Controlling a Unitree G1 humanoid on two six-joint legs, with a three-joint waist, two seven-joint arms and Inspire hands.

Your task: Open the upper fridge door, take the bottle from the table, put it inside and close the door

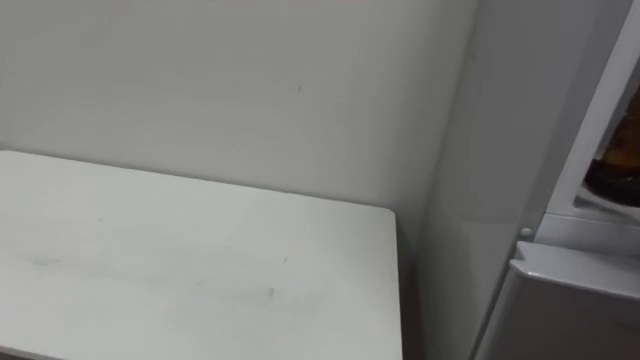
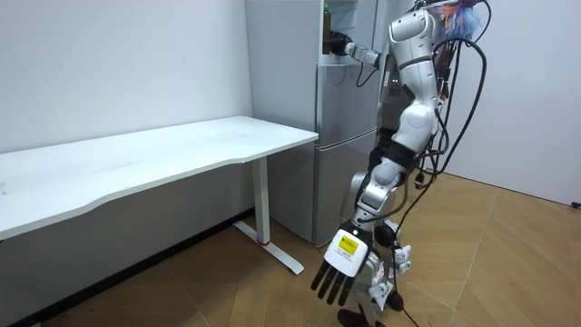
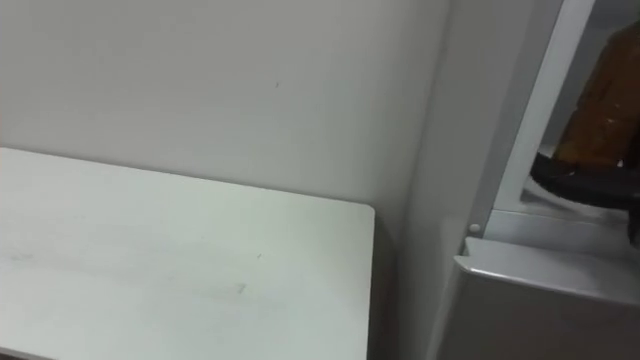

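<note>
The bottle, at the right robot hand inside the fridge, is probably rigid and slick; grasp mid-body. Whether that hand grips it cannot be told. The left robot hand hangs released.

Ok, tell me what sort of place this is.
Probably a test room set up as a kitchen corner: a grey fridge stands beside a long white table against a bare wall, on wood flooring.

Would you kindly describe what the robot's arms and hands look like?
The arms are silver-white shells with dark joints. The left hand has black fingers and a white back plate with a yellow label. The right hand looks dark. Black cables hang near the shoulders.
</note>
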